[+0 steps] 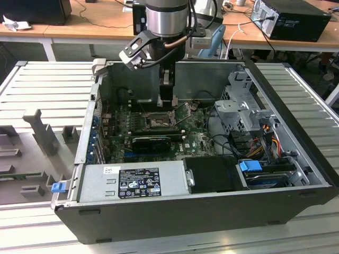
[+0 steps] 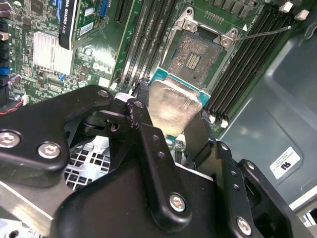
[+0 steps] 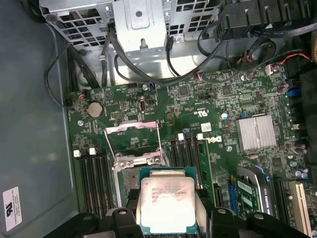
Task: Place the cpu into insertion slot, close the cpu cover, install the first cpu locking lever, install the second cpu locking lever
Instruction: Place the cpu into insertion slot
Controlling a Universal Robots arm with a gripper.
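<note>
Zero of four steps finished: my gripper [image 2: 171,124] pinches the chip [image 3: 166,204] just above the open socket [image 2: 195,54] by the board's [image 3: 223,106] wall-side edge; seating, closing and locking all remain

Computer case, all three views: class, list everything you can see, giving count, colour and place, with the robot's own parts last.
computer case: one, black, lying open
circuit board: one, green, inside the case
insertion slot: one, dark with grey rim, on the board, empty
cpu cover: one, silver-grey, swung open beside the slot
memory slots: several, black, flanking the slot
cpu: one, silvery, near the slot
claw: one, black, shut on the cpu
</note>
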